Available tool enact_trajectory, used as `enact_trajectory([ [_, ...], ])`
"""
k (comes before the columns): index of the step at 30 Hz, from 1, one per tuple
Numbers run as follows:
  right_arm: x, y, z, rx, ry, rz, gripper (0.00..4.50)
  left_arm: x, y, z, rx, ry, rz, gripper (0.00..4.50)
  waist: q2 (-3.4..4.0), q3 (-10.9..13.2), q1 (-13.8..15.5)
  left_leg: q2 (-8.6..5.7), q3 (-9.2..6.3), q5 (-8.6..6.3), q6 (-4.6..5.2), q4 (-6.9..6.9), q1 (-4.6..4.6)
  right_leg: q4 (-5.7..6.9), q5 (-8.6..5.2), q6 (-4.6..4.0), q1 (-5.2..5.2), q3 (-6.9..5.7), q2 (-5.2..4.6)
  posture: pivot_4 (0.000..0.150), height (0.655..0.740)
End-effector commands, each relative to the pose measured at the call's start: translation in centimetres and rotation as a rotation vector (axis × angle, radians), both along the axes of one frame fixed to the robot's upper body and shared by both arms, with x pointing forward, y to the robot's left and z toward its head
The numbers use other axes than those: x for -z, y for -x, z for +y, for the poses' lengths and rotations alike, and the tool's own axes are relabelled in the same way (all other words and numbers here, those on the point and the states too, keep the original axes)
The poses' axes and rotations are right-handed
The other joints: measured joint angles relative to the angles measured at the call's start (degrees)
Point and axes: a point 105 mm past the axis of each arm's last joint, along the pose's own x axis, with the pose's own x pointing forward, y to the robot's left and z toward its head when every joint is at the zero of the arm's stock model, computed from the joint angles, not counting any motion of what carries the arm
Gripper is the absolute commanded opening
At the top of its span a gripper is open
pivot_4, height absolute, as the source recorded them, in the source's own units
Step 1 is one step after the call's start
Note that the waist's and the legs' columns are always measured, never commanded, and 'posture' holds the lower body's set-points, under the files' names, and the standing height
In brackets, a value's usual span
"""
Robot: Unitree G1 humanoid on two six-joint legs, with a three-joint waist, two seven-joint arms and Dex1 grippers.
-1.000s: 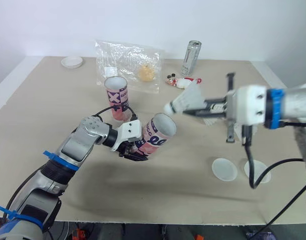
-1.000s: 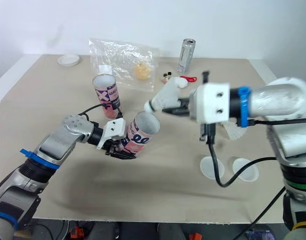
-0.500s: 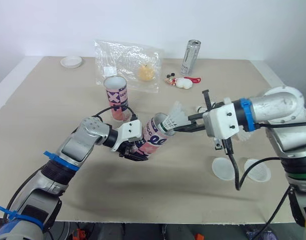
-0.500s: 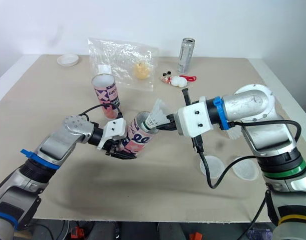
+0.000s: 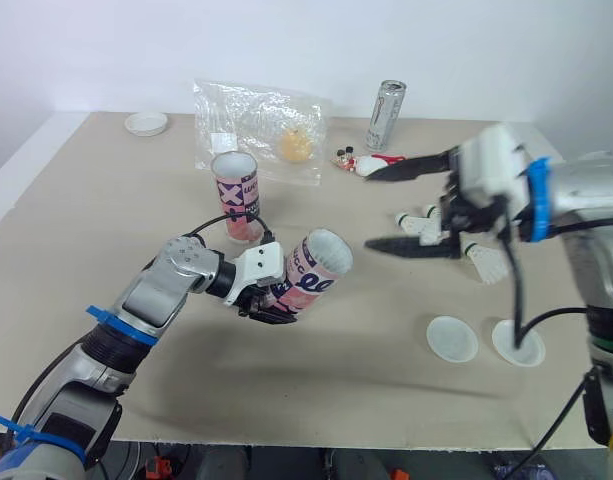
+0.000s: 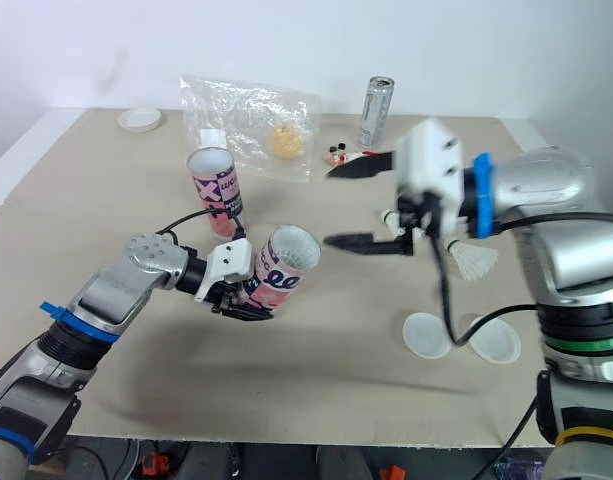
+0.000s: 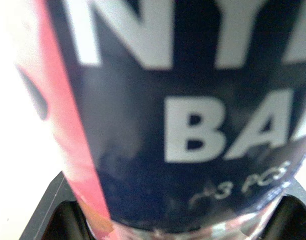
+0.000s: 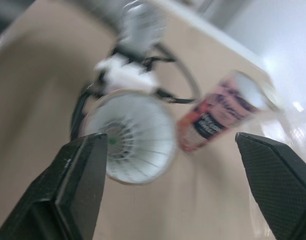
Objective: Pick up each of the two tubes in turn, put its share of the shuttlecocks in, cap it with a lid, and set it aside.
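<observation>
- You have a flat, matte beige counter (image 5: 106, 260) before you.
- At its far side lies a crinkled clear plastic bag (image 5: 261, 125). A slim metal can (image 5: 384, 115) stands to the right of it.
- Your left hand (image 5: 266, 300) is closed on the lower part of a glossy pink-and-dark printed tube (image 5: 314, 270). It holds the tube tilted above the counter, and a white ribbed shuttlecock skirt (image 8: 135, 137) sits in the round mouth.
- Your right hand (image 5: 370, 209) is empty, with its black fingers spread wide.
- The second tube (image 5: 234, 195) stands upright near the bag.
- White feathered shuttlecocks (image 5: 483, 262) lie on the counter at the right.
- Two round translucent lids (image 5: 451, 338) lie flat near them.
</observation>
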Motion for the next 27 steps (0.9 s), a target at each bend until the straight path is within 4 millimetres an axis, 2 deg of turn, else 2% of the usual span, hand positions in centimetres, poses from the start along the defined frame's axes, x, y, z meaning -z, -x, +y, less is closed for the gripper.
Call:
enact_trajectory([
  [1, 1.2, 0.2, -3.8, 0.219, -0.097, 0.145, 4.44, -0.9, 0.0, 0.0, 0.011, 0.011, -0.038, 2.92, -0.05, -0.03, 0.26, 0.00, -0.04, 0.00, 0.00, 0.00, 0.00, -0.02, -0.01, -0.01, 0.03, -0.04, 0.00, 0.150, 0.7400],
  [5, 5.7, 1.1, -5.8, 0.339, -0.054, 0.276, 4.44, -0.9, 0.0, -0.1, 0.018, 0.013, -0.038, 2.92, 0.03, -0.01, 0.32, -0.03, -0.01, -0.02, 0.02, 0.04, 0.00, -0.01, -0.03, 0.04, 0.01, -0.01, 0.00, 0.150, 0.7400],
  [7, 6.8, 1.2, -6.1, 0.375, -0.125, 0.328, 4.44, -0.9, 0.1, -0.3, 0.022, 0.015, -0.037, 2.92, 0.06, -0.01, -0.02, -0.02, -0.01, -0.01, 0.03, 0.04, 0.02, 0.01, -0.17, 0.32, 0.00, 0.01, 0.02, 0.150, 0.7400],
  [9, 7.6, 1.6, -6.0, 0.376, -0.111, 0.342, 4.44, -0.8, 0.1, -0.3, 0.024, 0.014, -0.038, 2.92, 0.07, -0.01, -0.23, -0.01, -0.01, 0.00, 0.05, 0.06, 0.04, 0.02, -0.14, 0.38, 0.00, 0.03, 0.05, 0.150, 0.7400],
  [12, 8.1, 1.6, -5.4, 0.366, -0.130, 0.338, 4.44, -0.8, 0.1, -0.3, 0.025, 0.015, -0.040, 2.92, 0.06, -0.01, -0.25, -0.01, -0.01, 0.03, 0.06, 0.15, 0.06, 0.02, -0.06, 0.43, 0.04, 0.03, 0.06, 0.150, 0.7400],
  [16, 7.2, 1.3, -4.2, 0.310, -0.215, 0.306, 4.44, -0.8, 0.0, -0.4, 0.026, 0.016, -0.046, 2.92, 0.06, 0.00, -0.22, -0.01, -0.01, 0.03, 0.06, 0.33, 0.03, 0.02, 0.02, 0.51, 0.07, 0.05, 0.06, 0.150, 0.7400],
  [19, 5.6, 1.0, -3.5, 0.245, -0.243, 0.271, 3.60, -0.8, 0.0, -0.4, 0.029, 0.009, -0.054, 2.92, 0.07, 0.00, -0.24, -0.02, 0.02, 0.04, 0.06, 0.39, -0.01, 0.02, 0.06, 0.55, 0.07, 0.09, 0.05, 0.150, 0.7400],
  [23, 3.2, 0.2, -2.7, 0.167, -0.104, 0.172, 1.80, -0.9, 0.0, -0.3, 0.039, -0.002, -0.049, 2.92, 0.15, 0.05, -0.21, -0.01, 0.05, 0.04, 0.06, 0.39, -0.01, 0.01, 0.06, 0.54, 0.04, 0.10, 0.05, 0.150, 0.7400],
  [24, 2.3, 0.0, -2.0, 0.131, -0.069, 0.143, 1.33, -0.9, 0.0, -0.3, 0.041, -0.006, -0.049, 2.92, 0.16, 0.06, -0.25, -0.01, 0.06, 0.03, 0.06, 0.38, 0.00, 0.01, 0.06, 0.53, 0.03, 0.11, 0.05, 0.150, 0.7400],
  [25, 1.8, -0.1, -1.6, 0.106, -0.048, 0.125, 1.07, -1.0, -0.1, -0.3, 0.043, -0.008, -0.049, 2.92, 0.17, 0.06, -0.24, 0.00, 0.07, 0.03, 0.06, 0.38, 0.00, 0.01, 0.04, 0.52, 0.02, 0.11, 0.06, 0.150, 0.7400],
  [27, 0.8, 0.1, 0.3, 0.002, 0.062, 0.071, 0.02, -1.1, -0.1, -0.3, 0.048, -0.011, -0.050, 2.92, 0.18, 0.07, -0.29, 0.02, 0.06, 0.03, 0.06, 0.33, 0.01, 0.01, 0.01, 0.47, 0.00, 0.09, 0.08, 0.150, 0.7400],
])
